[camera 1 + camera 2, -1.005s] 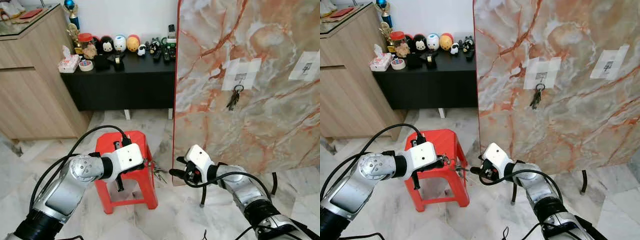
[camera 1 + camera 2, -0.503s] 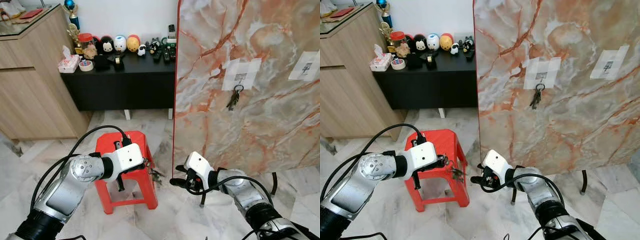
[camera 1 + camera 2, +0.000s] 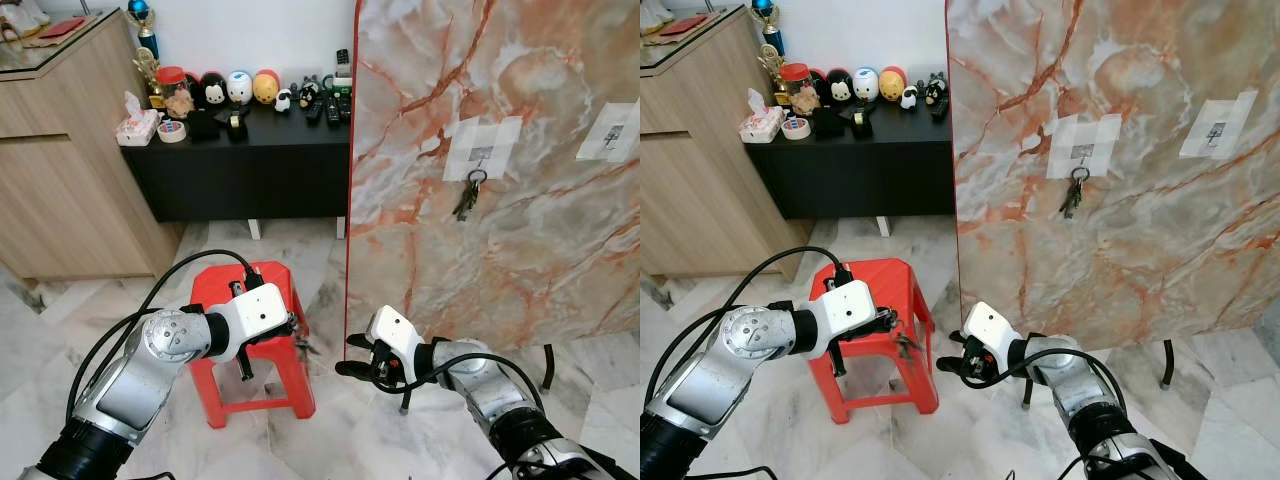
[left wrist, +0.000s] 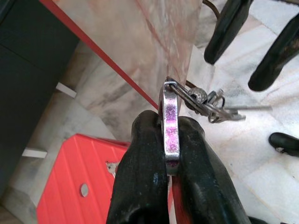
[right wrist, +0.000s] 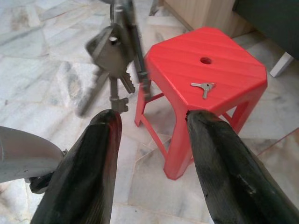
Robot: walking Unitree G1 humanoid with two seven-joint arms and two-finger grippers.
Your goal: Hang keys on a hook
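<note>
The left gripper (image 4: 167,154) is pinched on the flat metal clip of a bunch of keys (image 4: 205,103), its two black fingers (image 4: 140,172) pressed against either side of the clip. In the left eye view the bunch (image 3: 303,347) hangs off the gripper just past the right edge of the red stool (image 3: 232,288), small and hard to make out against the pale floor. The gripper's own tips are mostly hidden behind its white wrist housing in the head views.

The right gripper (image 5: 152,121) has its fingers spread wide, with nothing between them. From its wrist camera the bunch (image 5: 114,56) hangs in front of the fingers, blurred and cut off at the top of the frame, so the clip holding it is not seen there. In the left eye view the right gripper (image 3: 352,367) sits low beside the foot of the marble board (image 3: 560,200), near the dangling keys but apart from them.

Two small keys lie on the stool's top near the centre hole.

On the board, another set of keys (image 3: 467,198) hangs from a hook (image 3: 480,156) on a white taped patch. A second taped patch (image 3: 611,132) sits further right, partly cut off by the frame edge; whatever it carries is too small to tell.
</note>
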